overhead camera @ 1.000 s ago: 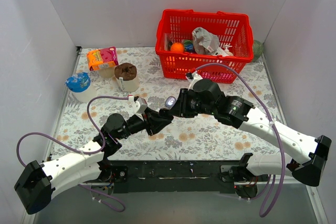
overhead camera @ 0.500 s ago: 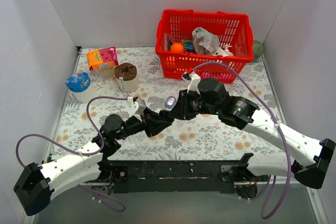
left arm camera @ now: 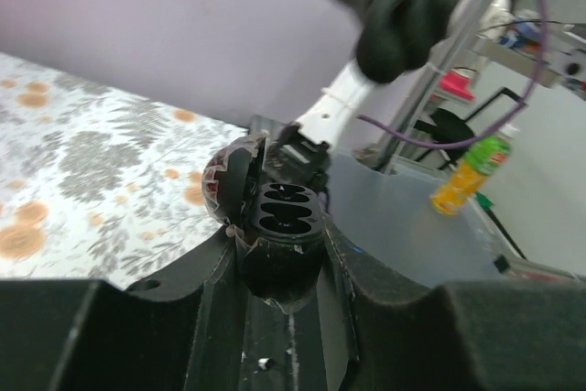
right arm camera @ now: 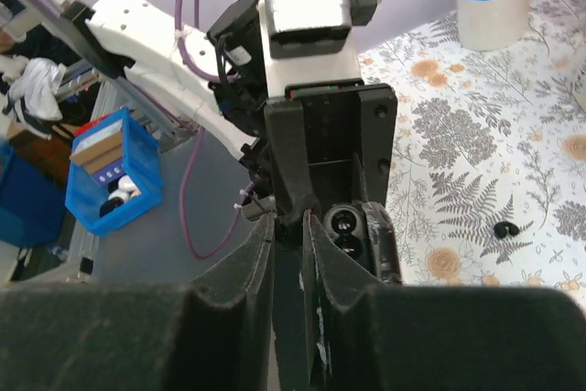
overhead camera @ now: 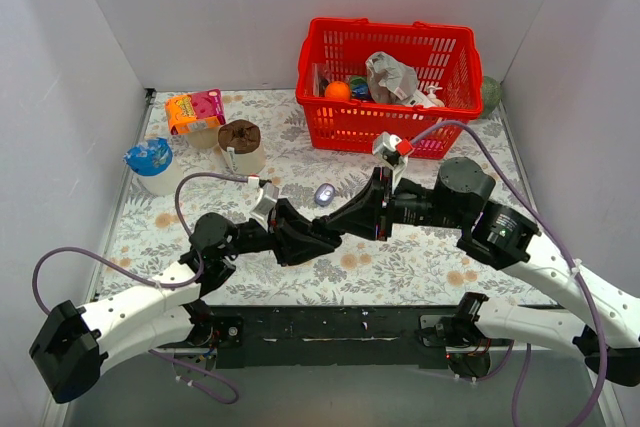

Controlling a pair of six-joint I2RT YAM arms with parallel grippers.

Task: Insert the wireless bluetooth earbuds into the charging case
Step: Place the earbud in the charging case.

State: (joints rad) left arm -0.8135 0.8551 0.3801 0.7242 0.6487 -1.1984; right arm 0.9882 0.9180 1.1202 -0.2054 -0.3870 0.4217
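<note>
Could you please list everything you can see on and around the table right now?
Floral cloth: one, grey and orange print, under everything.
Basket: one, red, far side, right of centre.
Orange ball: one, orange, inside the basket.
Crumpled bag: one, grey, inside the basket.
Green item: one, green, behind the basket's right end.
Carton: one, orange and pink, far left.
Cup: one, pale with brown top, beside the carton.
Tub: one, pale with blue lid, left edge.
Lavender piece: one, pale lavender, dark spot, on the cloth near the middle.
Open case: one, dark, two sockets, lid up, gripped by the left claw.
Left claw: one, black, shut on the open case.
Right claw: one, black, meeting the left claw; grip unclear.
</note>
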